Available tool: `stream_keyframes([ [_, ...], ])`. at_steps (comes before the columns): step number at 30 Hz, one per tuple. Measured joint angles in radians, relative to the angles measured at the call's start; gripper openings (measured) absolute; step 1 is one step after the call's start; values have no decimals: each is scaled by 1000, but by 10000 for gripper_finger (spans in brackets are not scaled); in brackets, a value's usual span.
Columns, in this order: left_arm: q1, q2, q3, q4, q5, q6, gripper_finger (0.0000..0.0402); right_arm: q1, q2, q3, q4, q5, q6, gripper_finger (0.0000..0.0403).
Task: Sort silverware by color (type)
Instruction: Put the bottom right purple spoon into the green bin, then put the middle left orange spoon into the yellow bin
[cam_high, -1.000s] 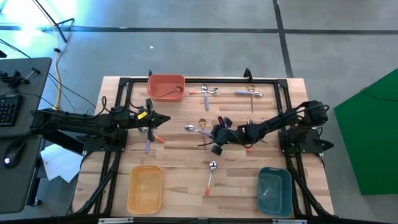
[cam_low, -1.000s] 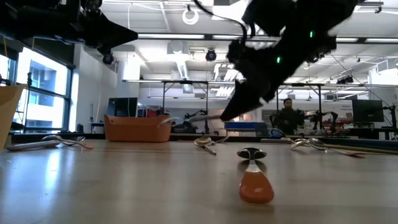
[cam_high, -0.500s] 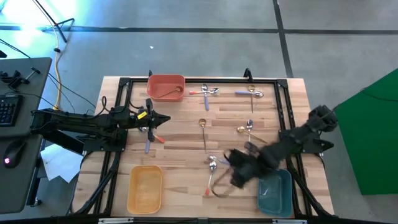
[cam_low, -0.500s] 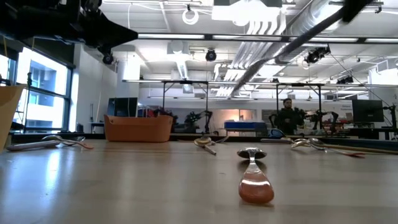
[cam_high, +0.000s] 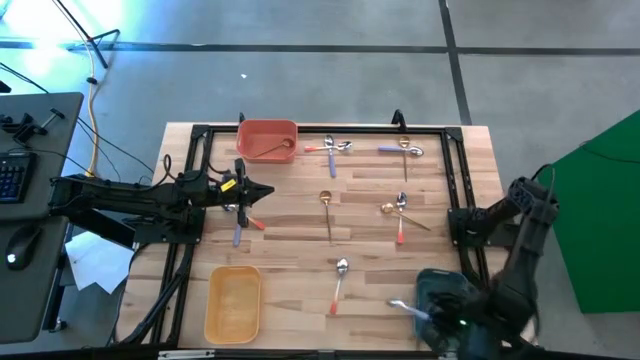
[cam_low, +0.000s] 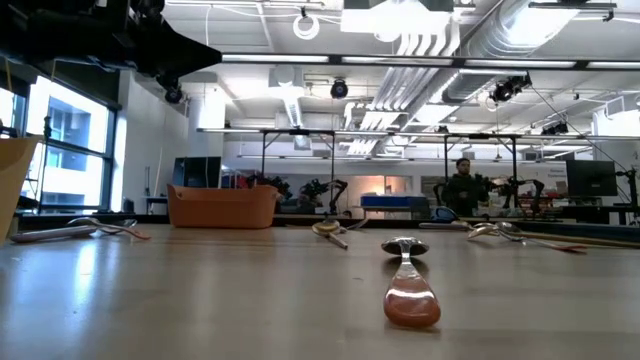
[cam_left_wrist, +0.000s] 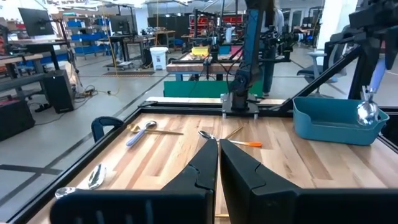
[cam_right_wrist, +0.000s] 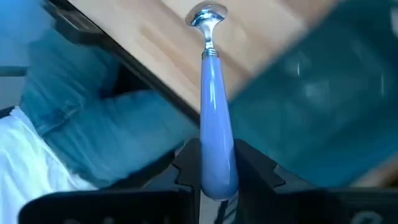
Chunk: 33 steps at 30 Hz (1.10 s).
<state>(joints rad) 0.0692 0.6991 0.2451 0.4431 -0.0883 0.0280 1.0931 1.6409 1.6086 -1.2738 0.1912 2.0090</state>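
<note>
The purple-handled spoon (cam_right_wrist: 214, 124) sits clamped by its handle between my right gripper (cam_right_wrist: 211, 171) fingers, bowl pointing outward, over the teal bin (cam_high: 442, 300) at the table's near right corner. My left gripper (cam_left_wrist: 219, 163), fingers pressed together and empty, hovers beside the red bin (cam_high: 267, 139).

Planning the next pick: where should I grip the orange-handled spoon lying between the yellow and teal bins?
Take the orange-handled spoon mid-handle, from straight above, with the fingers closing across its width. It lies flat and alone, and the handle looks thicker than the neck.
</note>
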Motion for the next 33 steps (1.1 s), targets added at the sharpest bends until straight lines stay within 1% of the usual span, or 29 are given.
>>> stream_keyframes([
  [3, 0, 2, 0, -2, 0, -22, 7, 59, 0, -16, -50, -73, 183, 55],
  [4, 0, 3, 0, -3, 0, -27, 7, 70, 0, -25, -67, -105, 208, 55],
  [6, -3, 3, 0, -6, 0, -33, 7, 79, 1, -43, -83, -137, 222, 55],
  [10, -24, 3, 0, -6, 0, -35, 7, 68, 1, -82, -147, -147, 228, 55],
  [13, -43, 3, 0, -6, -1, -35, 7, 59, 1, -125, -165, -206, 238, 55],
  [15, -52, 3, 0, -6, -1, -35, 7, 55, 1, -156, -145, -222, 239, 55],
  [20, -63, 3, 0, -6, -2, -34, 7, 50, 1, -234, -24, -226, 237, 56],
  [22, -63, 3, 0, -5, -2, -34, 7, 50, 1, -263, 14, -226, 238, 68],
  [26, -63, 3, 0, -5, -3, -34, 7, 46, 1, -305, 59, -227, 235, 110],
  [30, -63, 3, 0, -12, -2, -34, 7, 45, 1, -316, 66, -227, 217, 145],
  [33, -63, 3, 0, -16, -3, -38, 7, 45, 1, -307, 66, -228, 207, 163],
])
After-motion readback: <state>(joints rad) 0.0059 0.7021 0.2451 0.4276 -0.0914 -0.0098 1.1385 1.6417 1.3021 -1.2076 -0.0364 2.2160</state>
